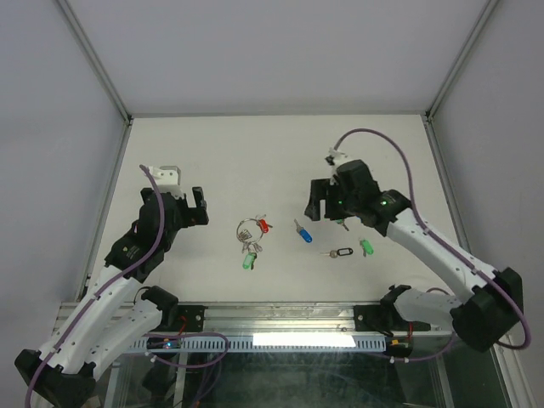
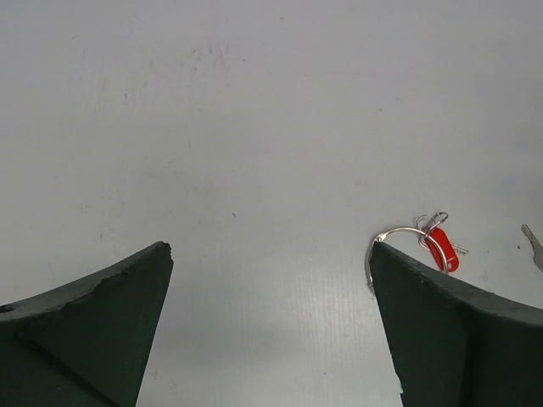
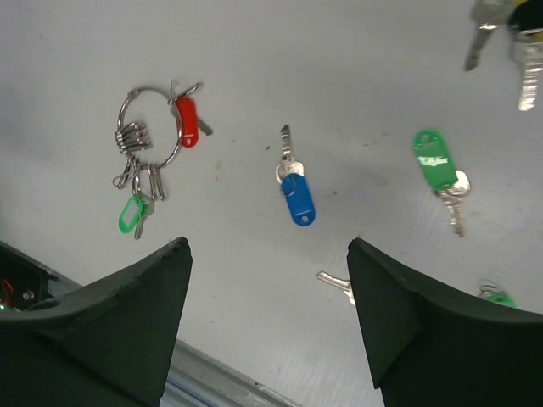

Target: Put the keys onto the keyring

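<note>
The keyring [image 1: 247, 230] lies on the white table between the arms, a thin wire ring [image 3: 148, 127] carrying a red-capped key [image 3: 187, 121], a green-capped one [image 3: 130, 214] and some bare silver keys. Loose keys lie to its right: a blue-capped one [image 3: 297, 195], a green-capped one [image 3: 434, 159], and a black-tagged one [image 1: 342, 252] whose blade tip [image 3: 333, 281] pokes out beside my right finger. My right gripper [image 3: 267, 246] hovers open above the table, farther back than the blue key and holding nothing. My left gripper [image 2: 270, 248] is open over bare table, with the ring's edge [image 2: 399, 231] beside its right fingertip.
A separate bunch of silver keys [image 3: 509, 38] lies at the top right of the right wrist view. The table's metal front rail [image 1: 280, 316] runs well in front of the right gripper. White side walls close in the table on the left and right.
</note>
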You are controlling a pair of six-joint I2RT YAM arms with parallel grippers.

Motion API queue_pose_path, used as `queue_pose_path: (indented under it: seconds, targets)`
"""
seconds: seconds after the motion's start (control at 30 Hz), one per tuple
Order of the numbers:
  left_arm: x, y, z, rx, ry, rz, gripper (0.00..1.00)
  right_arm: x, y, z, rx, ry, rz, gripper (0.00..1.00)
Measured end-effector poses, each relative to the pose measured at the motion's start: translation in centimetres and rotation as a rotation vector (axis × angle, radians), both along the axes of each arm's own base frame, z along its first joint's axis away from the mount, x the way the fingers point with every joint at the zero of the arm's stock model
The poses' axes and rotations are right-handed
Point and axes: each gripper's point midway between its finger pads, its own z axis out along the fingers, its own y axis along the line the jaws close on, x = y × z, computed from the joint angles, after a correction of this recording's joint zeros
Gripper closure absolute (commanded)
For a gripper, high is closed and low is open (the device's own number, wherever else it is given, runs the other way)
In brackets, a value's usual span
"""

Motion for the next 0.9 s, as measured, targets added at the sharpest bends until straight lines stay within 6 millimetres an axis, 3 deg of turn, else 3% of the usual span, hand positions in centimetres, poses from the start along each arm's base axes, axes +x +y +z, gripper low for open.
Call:
queue_pose_path:
  seconds: [0.13,0.27,0.43,0.57,0.9]
  targets:
    - [0.0,0.0,-0.1,0.001,0.003,0.000,0.01,-1.7,5.4,-3.5,-0.066,0.059,0.122,0.32]
    - [0.0,0.0,-0.1,0.002,0.005,-0.001,0.01,-3.1,9.3,-6.7,-0.135,0.103,0.189,0.36]
    - [0.0,0.0,-0.2,0.003,0.008,-0.001,0.01,-5.2,14.2,-8.8,-0.143,0.119,0.301,0.47]
    - [0.0,0.0,-0.2,0.003,0.008,-0.001,0.01,-5.8,15.5,-9.6,-0.107,0.136,0.331,0.55]
    - [0.0,-0.1,-0.3,0.005,0.012,-0.002,0.01,-6.4,16.9,-11.8,-0.048,0.188,0.351,0.59]
